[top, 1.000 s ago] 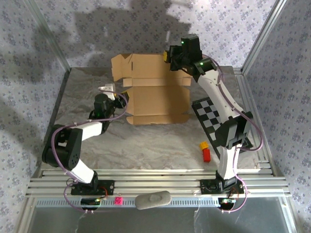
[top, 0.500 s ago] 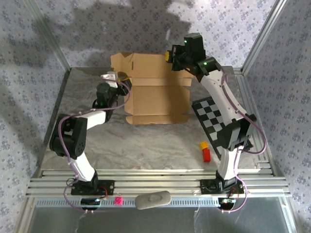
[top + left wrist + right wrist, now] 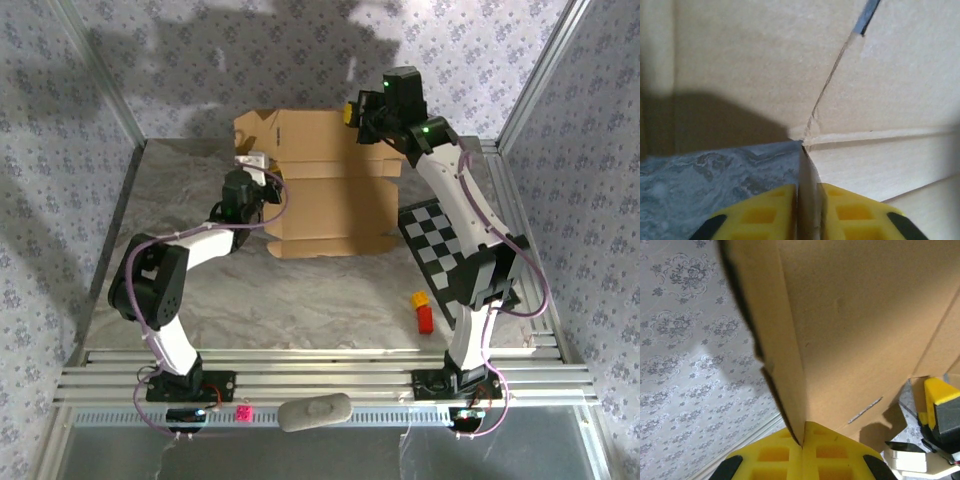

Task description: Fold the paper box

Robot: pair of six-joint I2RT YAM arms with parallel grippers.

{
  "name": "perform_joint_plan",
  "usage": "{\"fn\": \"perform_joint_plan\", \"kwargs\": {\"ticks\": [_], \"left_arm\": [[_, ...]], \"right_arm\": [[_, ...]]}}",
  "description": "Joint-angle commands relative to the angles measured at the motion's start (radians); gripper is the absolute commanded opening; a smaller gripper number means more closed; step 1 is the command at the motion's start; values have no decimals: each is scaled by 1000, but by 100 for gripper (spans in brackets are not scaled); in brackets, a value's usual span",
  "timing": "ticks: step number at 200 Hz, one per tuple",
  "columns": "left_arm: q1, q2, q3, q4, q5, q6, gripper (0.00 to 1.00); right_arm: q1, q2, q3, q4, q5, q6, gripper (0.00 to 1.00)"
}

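wall-raising step: box (image 3: 330,205) flap (image 3: 808,167) between closing left gripper (image 3: 807,215) jaws, back panel (image 3: 850,330) between right gripper (image 3: 802,452) jaws; next, probably fold flap upright.

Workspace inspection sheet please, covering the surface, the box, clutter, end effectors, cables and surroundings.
Surface: marbled grey table.
Job's things: paper box lying open, rear flaps raised.
Clutter: checkered board right of the box; red block and yellow block touching.
End effectors: left end effector closing on a box edge at its left side; right end effector shut on a raised rear flap.
Cables: purple cables looped along both arms, no snag visible.
Surroundings: floral-patterned walls, aluminium frame.
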Motion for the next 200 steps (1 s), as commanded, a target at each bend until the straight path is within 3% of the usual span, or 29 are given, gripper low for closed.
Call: {"fn": "perform_joint_plan", "kwargs": {"ticks": [1, 37, 95, 146, 177, 200], "left_arm": [[-22, -37, 48, -131, -152, 95, 8], [-83, -42, 56, -141, -214, 230, 11], [-151, -43, 129, -313, -444, 310, 49], [-203, -103, 134, -397, -438, 392, 53], [-214, -287, 68, -411, -422, 325, 60], [-163, -469, 39, -506, -235, 228, 61]], "right_arm": [[-6, 7, 17, 30, -17, 24, 0], [-2, 5, 12, 23, -22, 17, 0], [7, 0, -21, 43, -29, 6, 0], [20, -25, -103, 86, -26, -31, 0], [-5, -28, -118, 101, -37, -138, 0], [-35, -22, -128, 113, -78, -229, 0]]}}
